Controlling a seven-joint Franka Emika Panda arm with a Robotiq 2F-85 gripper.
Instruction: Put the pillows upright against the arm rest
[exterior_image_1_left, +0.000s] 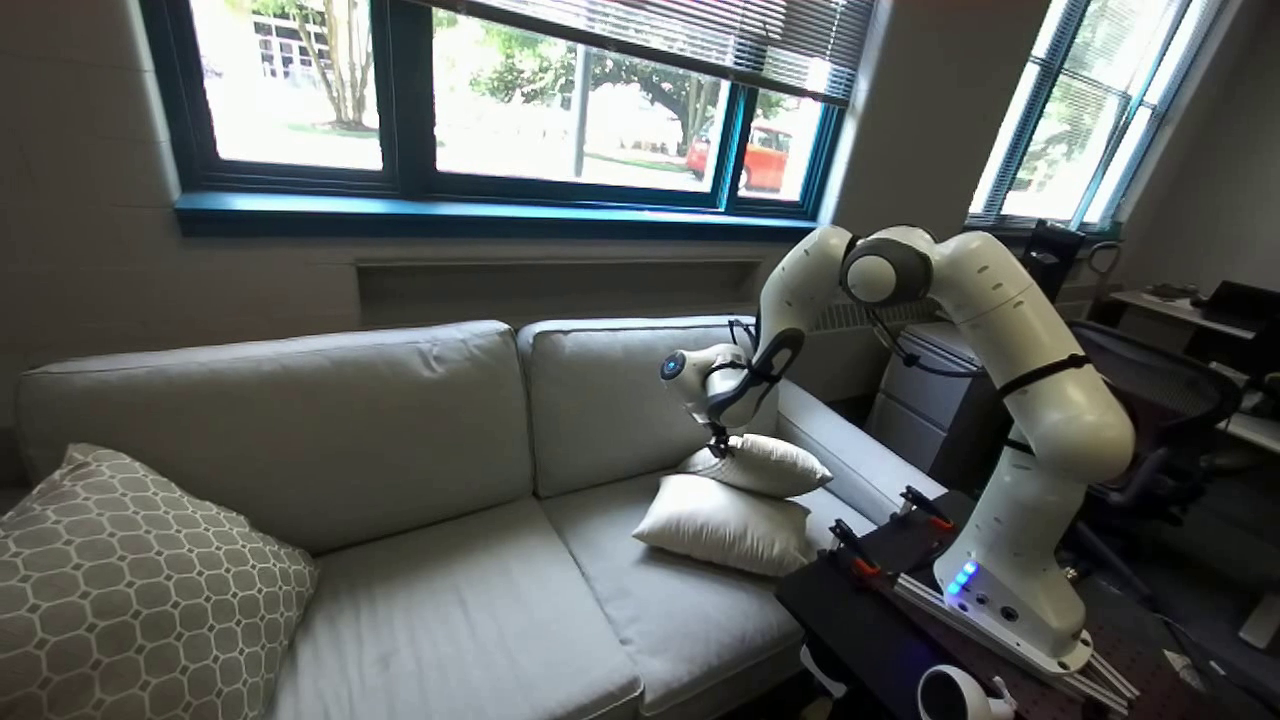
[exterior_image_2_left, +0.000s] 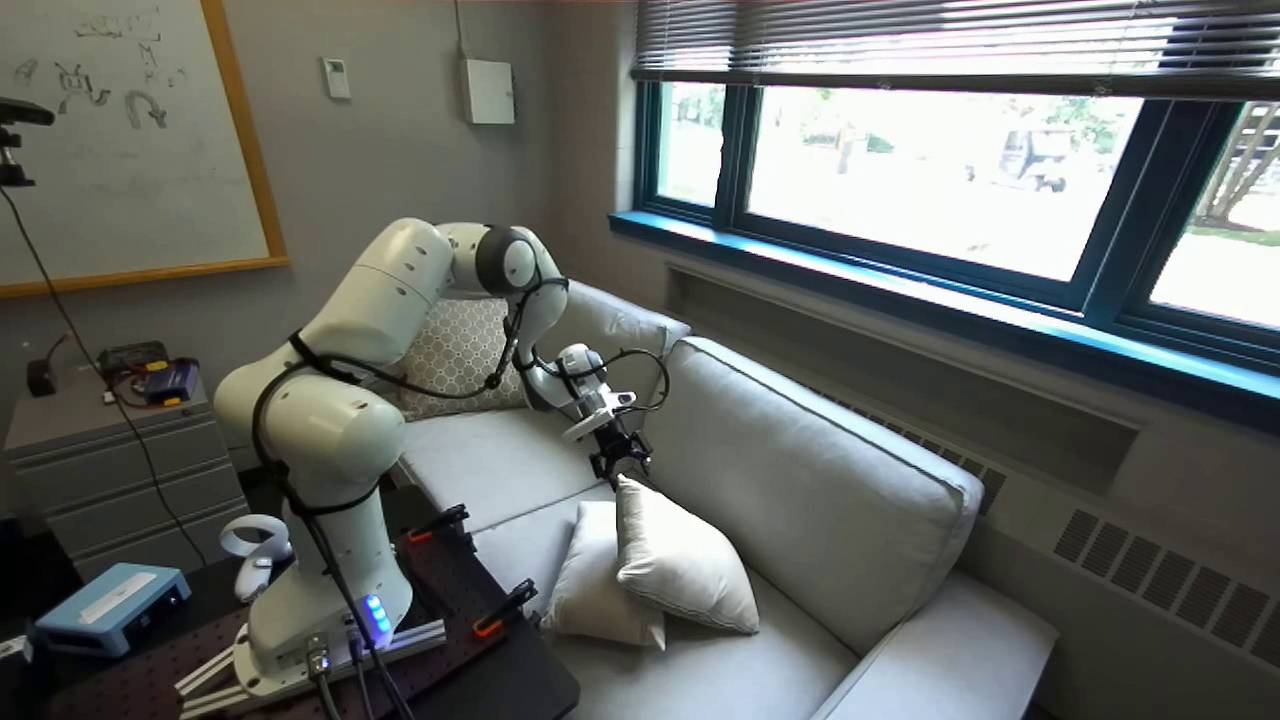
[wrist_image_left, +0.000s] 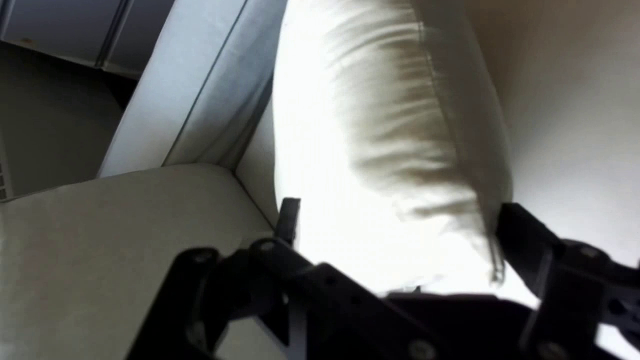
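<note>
Hovering with fingers (wrist_image_left: 522, 245) parted and apparently grasping nothing, the tool (wrist_image_left: 400, 215) is straddling the near corner of the upper pillow (exterior_image_2_left: 685, 570), which is leaning tilted on the lower pillow (exterior_image_2_left: 590, 600). That corner is pointing back at the tool, while the upper pillow's long axis is running away toward the arm rest (exterior_image_2_left: 955, 650) beyond; a pinch would likely be crossing that line.

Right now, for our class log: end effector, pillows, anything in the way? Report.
End effector open, astride one end of upper pillow. Upper pillow overlaps lower pillow, both apart from arm rest. Lower pillow may get in the way.
</note>
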